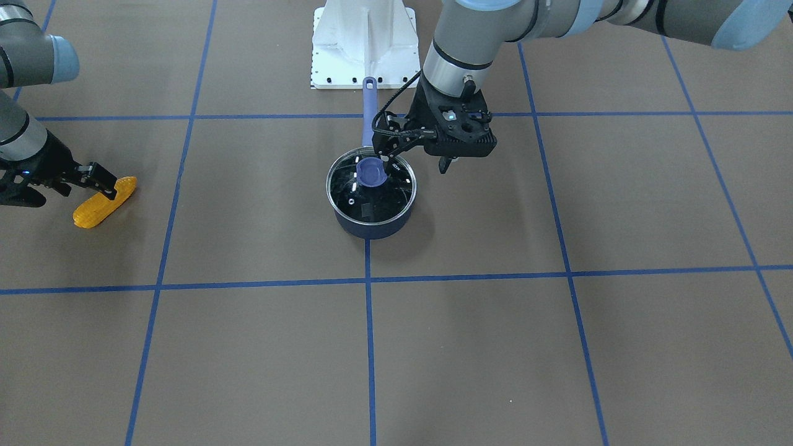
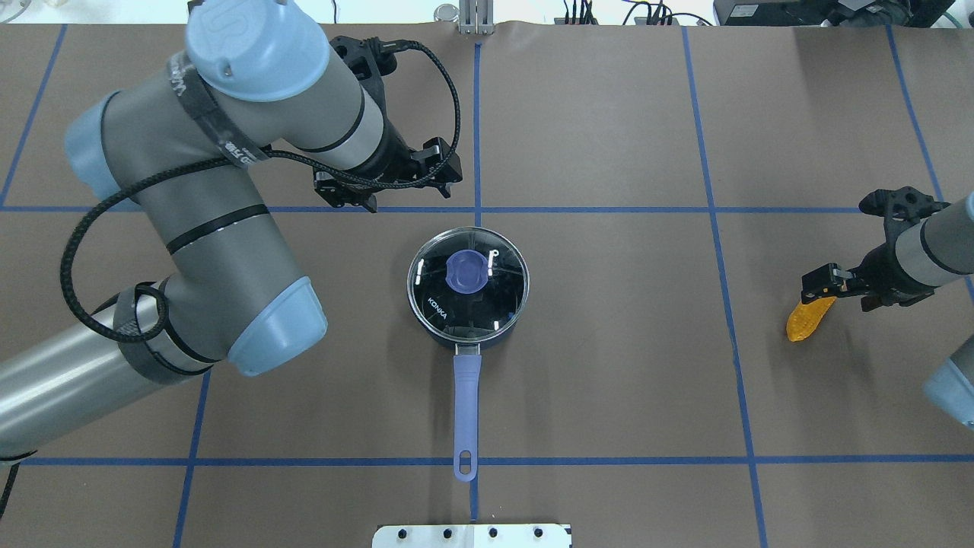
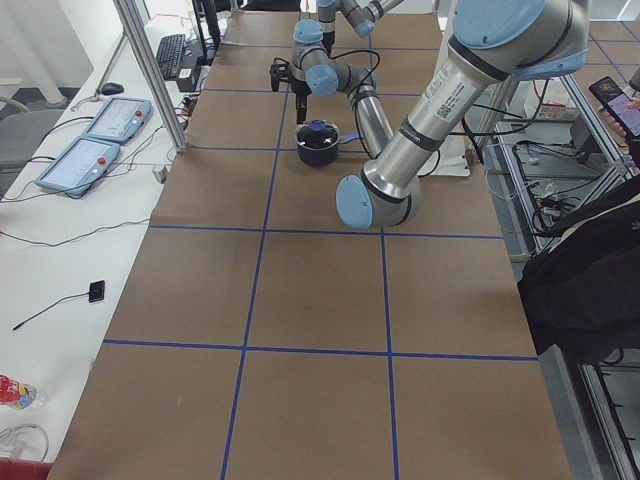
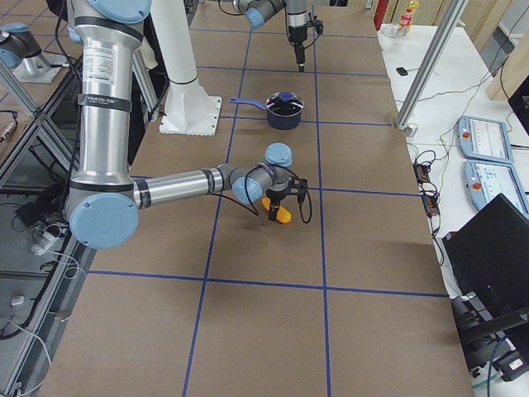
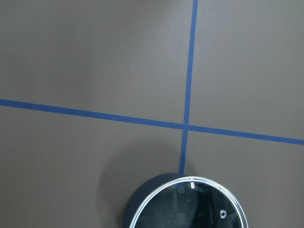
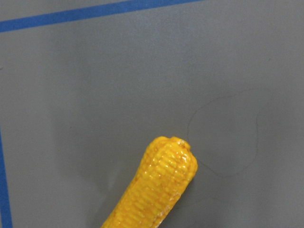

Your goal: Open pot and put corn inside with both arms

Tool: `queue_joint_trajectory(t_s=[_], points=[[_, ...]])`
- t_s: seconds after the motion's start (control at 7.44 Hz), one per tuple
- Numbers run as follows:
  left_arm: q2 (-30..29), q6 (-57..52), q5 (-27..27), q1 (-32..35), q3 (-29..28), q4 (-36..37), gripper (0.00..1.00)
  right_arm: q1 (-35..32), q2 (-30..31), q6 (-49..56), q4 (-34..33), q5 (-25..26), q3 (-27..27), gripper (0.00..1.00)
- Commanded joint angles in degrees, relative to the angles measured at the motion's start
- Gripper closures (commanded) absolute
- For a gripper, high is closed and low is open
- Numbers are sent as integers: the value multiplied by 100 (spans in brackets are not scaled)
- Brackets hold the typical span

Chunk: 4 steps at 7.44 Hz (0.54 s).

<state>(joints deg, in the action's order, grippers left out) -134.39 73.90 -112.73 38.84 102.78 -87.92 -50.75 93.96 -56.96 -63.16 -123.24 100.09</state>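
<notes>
The navy pot (image 1: 372, 229) stands mid-table with its glass lid (image 2: 487, 304) on and its blue knob (image 2: 466, 272) on top. Its long handle (image 2: 466, 396) points toward the robot. My left gripper (image 1: 415, 162) hovers open just beside the pot's rim, above the table and off the knob. The left wrist view shows only the pot's edge (image 5: 137, 209). The yellow corn (image 1: 93, 210) lies at my right side of the table. My right gripper (image 1: 102, 183) hovers open above it. The tapered end shows in the right wrist view (image 6: 161, 185).
The white robot base plate (image 1: 362, 43) sits behind the pot handle. Blue tape lines (image 2: 593, 209) cross the brown table. Control pendants (image 3: 90, 140) and cables lie on a side bench. Black cloth hangs at the left-end view's right edge.
</notes>
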Motion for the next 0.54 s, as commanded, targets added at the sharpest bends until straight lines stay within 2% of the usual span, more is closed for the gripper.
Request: queue_joint_trajectory(t_s=[0.0, 0.13, 0.27, 0.4], points=[[-148, 45, 285, -288, -126, -6, 2, 12, -281, 26, -13, 2, -331, 0], [-253, 89, 295, -315, -283, -6, 2, 12, -282, 53, -4, 2, -332, 0], [-393, 90, 365, -359, -415, -6, 2, 12, -282, 53, 5, -7, -332, 6], [-412, 90, 374, -368, -469, -6, 2, 3, -282, 53, 5, -50, -332, 19]])
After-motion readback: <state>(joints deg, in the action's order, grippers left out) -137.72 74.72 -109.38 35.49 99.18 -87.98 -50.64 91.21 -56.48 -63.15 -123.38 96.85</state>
